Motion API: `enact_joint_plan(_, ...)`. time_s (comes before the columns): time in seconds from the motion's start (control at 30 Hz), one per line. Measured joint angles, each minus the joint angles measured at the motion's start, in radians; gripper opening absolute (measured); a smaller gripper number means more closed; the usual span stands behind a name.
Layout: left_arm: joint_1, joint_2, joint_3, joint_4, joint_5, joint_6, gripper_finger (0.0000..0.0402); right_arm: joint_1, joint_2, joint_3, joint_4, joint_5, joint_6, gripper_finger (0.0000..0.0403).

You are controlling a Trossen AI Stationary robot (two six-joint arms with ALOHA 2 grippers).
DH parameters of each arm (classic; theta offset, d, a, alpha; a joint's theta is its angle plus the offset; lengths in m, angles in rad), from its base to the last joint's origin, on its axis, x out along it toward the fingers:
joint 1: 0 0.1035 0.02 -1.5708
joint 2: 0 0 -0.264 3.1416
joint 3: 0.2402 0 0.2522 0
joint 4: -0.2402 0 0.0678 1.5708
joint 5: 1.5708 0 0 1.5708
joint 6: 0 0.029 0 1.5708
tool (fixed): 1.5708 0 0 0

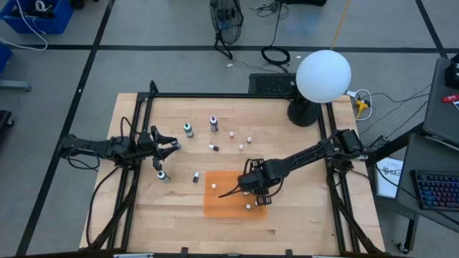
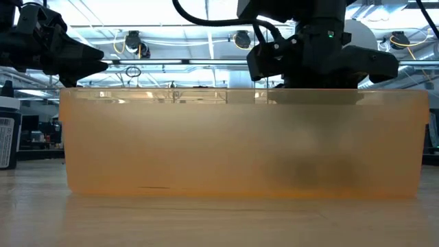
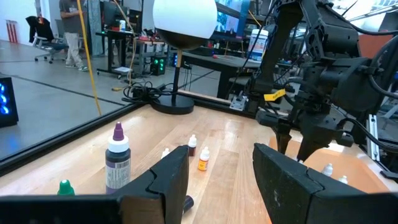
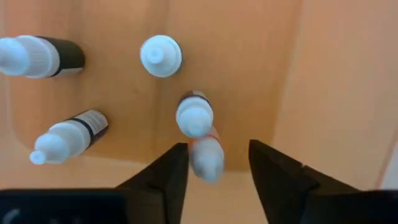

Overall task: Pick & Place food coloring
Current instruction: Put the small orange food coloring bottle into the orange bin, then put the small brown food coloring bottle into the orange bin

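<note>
Hovering over the orange tray, the right pincer stands spread above small food coloring bottles inside; light, slick, tippy — pinch the body under the cap.

the right gripper is held low at mid-table, pointed straight down with fingers parted, while the left gripper is parked level, fingers parted.
</note>
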Motion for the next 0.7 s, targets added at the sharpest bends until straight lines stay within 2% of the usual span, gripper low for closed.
enact_joint_plan(0.2, 0.000, 0.000, 0.000, 0.000, 0.000, 0.000, 0.0182, 0.000, 0.000, 0.026, -0.029, 0.000, -0.013, 0.0179)
enact_joint_plan(0.47, 0.000, 0.000, 0.000, 0.000, 0.000, 0.000, 0.0182, -0.014, 0.000, 0.182, -0.156, 0.008, -0.080, 0.0171)
enact_joint_plan(0.57, 0.000, 0.000, 0.000, 0.000, 0.000, 0.000, 0.0182, -0.031, 0.000, 0.240, -0.204, 0.077, -0.149, 0.0171)
enact_joint_plan(0.7, 0.000, 0.000, 0.000, 0.000, 0.000, 0.000, 0.0182, -0.067, -0.001, 0.281, -0.240, 0.258, -0.250, 0.0171)
